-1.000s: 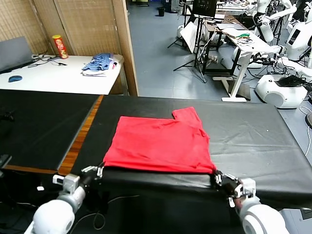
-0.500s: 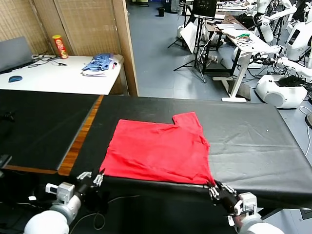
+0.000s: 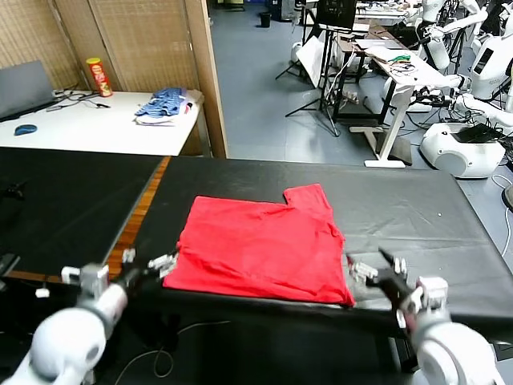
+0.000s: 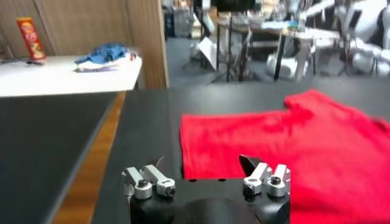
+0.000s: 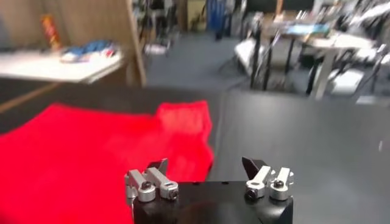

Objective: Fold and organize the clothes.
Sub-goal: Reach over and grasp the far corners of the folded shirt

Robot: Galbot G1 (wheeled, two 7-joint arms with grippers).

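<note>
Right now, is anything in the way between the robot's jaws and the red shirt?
Nothing visible is. The left gripper sits open at the shirt's near left corner, and the right gripper sits open beside its near right corner. The shirt lies between them.

My left tool [image 3: 148, 267] sits low at my near left, its wrist and rounded forearm reaching forward, and its fingers [image 4: 149, 181] are spread wide with nothing between them. My right tool [image 3: 378, 271] sits at about the same height on my near right, pointing forward and a little inward. Its fingers [image 5: 150, 181] are likewise spread wide and hold nothing, and the two arms mirror each other.
</note>
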